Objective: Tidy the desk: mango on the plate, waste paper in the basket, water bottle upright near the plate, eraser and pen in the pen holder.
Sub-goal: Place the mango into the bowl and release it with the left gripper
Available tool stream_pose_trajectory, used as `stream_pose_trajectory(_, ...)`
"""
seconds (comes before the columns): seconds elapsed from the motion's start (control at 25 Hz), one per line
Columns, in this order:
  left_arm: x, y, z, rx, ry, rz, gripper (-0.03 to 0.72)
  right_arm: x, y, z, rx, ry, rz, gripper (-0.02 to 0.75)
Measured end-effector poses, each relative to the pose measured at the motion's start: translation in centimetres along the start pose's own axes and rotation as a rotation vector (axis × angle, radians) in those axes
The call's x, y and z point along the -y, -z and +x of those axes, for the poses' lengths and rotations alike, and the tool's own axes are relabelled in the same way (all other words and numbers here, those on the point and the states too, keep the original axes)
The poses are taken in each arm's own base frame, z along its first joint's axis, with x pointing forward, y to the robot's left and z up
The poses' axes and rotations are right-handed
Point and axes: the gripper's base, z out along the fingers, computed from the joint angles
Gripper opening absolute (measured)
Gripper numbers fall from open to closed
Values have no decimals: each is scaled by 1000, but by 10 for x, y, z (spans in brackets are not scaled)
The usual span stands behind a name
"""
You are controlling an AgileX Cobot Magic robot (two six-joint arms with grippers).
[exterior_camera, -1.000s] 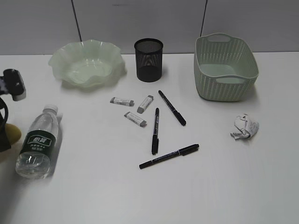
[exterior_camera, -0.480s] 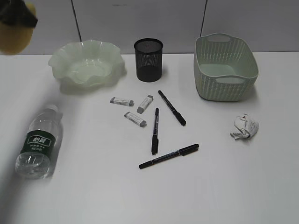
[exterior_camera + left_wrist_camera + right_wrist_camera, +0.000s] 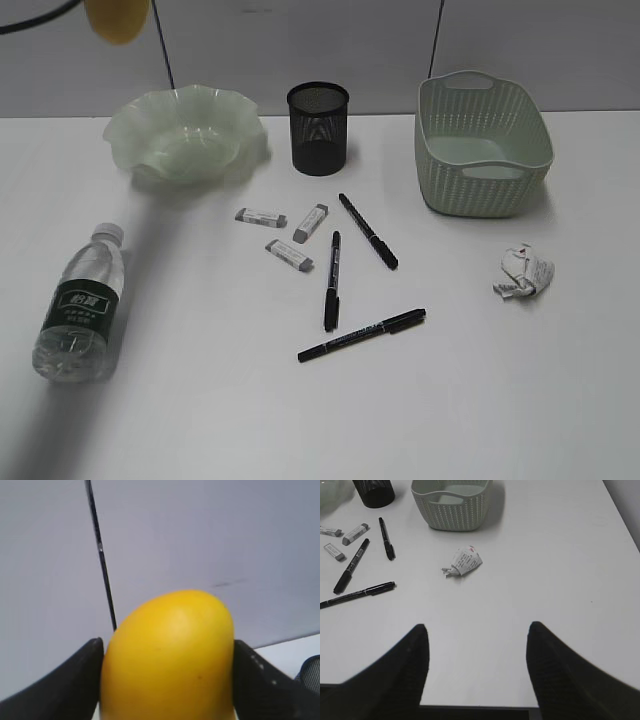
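Your left gripper jaws clamp the mango high above the plate; lower it centred before releasing. Right gripper jaws gape wide, empty.

mango skin is looking smooth, waxy, slight sheen. Plate is showing translucent glossy plastic; basket is reading as matt plastic moulded in a woven pattern. Pen holder is showing black metal mesh. Water bottle is showing clear shiny plastic, printed label. Waste paper is looking crumpled, matt. Desk is looking smooth, matt white.
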Motion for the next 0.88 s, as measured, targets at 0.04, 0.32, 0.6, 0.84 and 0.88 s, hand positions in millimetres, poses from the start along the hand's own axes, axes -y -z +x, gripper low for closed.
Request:
stream_pose_trajectory(0.04, 0, -9, 3, -7, 9, 5, 556, 0, 0, 0, 0, 0, 0, 491)
stream_pose_trajectory(0.32, 2, -60, 34, -102, 53, 56, 556, 0, 0, 0, 0, 0, 0, 491)
stream_pose_trajectory(0.6, 1, -86, 73, -184, 87, 55, 556, 0, 0, 0, 0, 0, 0, 491)
stream_pose_trajectory(0.84, -2, -98, 90, -188, 112, 25, 557, 0, 0, 0, 0, 0, 0, 491)
stream_pose_trajectory(0.88, -2, -98, 90, -186, 114, 23, 565, 0, 0, 0, 0, 0, 0, 491)
